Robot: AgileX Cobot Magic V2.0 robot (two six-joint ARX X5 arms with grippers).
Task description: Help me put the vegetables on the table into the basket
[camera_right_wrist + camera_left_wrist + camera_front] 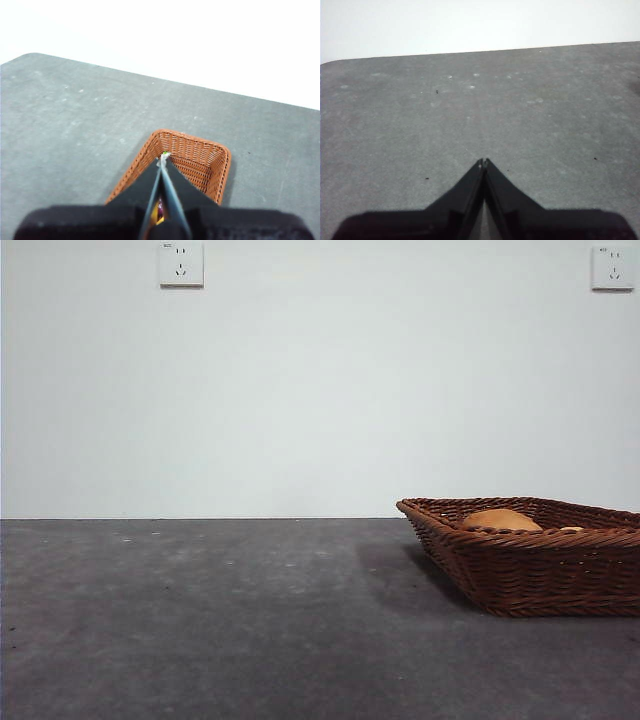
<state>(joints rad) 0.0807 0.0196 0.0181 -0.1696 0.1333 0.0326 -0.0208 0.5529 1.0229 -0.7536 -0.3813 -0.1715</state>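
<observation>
While right gripper [162, 157] hangs above basket [200, 160], potato [500, 520] inside, fingers together.

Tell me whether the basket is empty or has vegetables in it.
Not empty. In the front view a brown-orange vegetable shows above the rim of the basket. How many lie inside cannot be told; the right gripper hides most of the interior.

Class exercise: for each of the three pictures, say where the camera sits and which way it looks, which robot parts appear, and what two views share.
Front: low, at table height, looking level across the table at the basket holding a brown-orange vegetable; no robot part shows.
Left wrist: above bare table; the shut left claw shows.
Right wrist: above the basket; the shut right claw shows.
Shared: front and right wrist both show the basket.
</observation>
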